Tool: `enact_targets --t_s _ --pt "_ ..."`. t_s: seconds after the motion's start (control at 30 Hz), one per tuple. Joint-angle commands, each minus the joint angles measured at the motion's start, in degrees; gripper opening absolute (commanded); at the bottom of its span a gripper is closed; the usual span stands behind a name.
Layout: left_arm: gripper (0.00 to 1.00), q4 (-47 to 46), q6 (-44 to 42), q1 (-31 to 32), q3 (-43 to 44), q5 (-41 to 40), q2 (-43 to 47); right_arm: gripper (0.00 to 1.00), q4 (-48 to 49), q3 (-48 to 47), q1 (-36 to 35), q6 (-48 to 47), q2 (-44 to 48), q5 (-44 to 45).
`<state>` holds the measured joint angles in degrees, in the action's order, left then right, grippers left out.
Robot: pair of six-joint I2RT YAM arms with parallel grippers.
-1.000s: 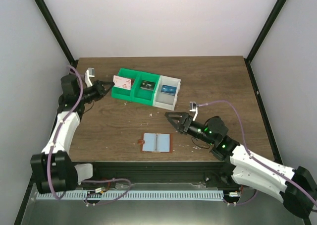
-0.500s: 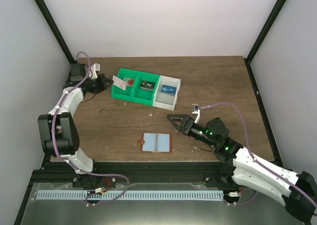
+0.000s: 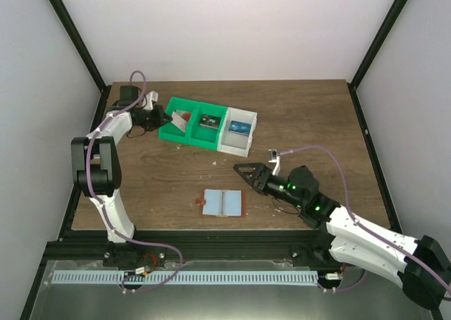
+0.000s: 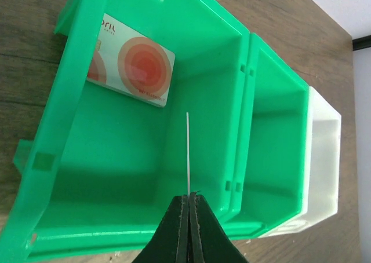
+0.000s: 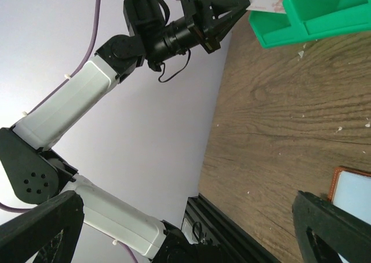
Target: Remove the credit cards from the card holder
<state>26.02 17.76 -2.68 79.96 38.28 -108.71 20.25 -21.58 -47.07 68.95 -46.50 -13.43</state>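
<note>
Over the green bin's [image 4: 64, 130] left compartment, the left fingers [image 4: 174, 234] pinch a pale credit card [image 4: 188, 153] edge-on; the right fingers [image 5: 40, 228] gape wide, empty, above the tabletop [image 3: 310, 115] near the opened card holder [image 3: 223, 202].

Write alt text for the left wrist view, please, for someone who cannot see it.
The left tool, shut on a thin pale card seen edge-on, holds it over a compartment of a green bin. Another card with orange-red circles lies against that compartment's wall; a white compartment sits at the bin's other end.
</note>
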Motion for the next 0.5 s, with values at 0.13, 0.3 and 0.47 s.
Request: enact_targets --t_s 0.13,0.3,0.47 --pt "0.0 5.5 -3.7 1.6 7.4 -5.3 -6.6 1.0 2.3 -2.2 -0.2 1.0 -2.7 -1.0" --pt "0.0 6.2 -4.1 2.0 8.3 -7.4 -8.1 1.0 2.7 -3.1 -0.2 0.8 -4.2 -1.4" --pt "0.15 6.6 -4.5 2.4 8.7 -7.8 -8.6 1.0 3.0 -3.6 -0.2 0.6 -5.9 -2.5"
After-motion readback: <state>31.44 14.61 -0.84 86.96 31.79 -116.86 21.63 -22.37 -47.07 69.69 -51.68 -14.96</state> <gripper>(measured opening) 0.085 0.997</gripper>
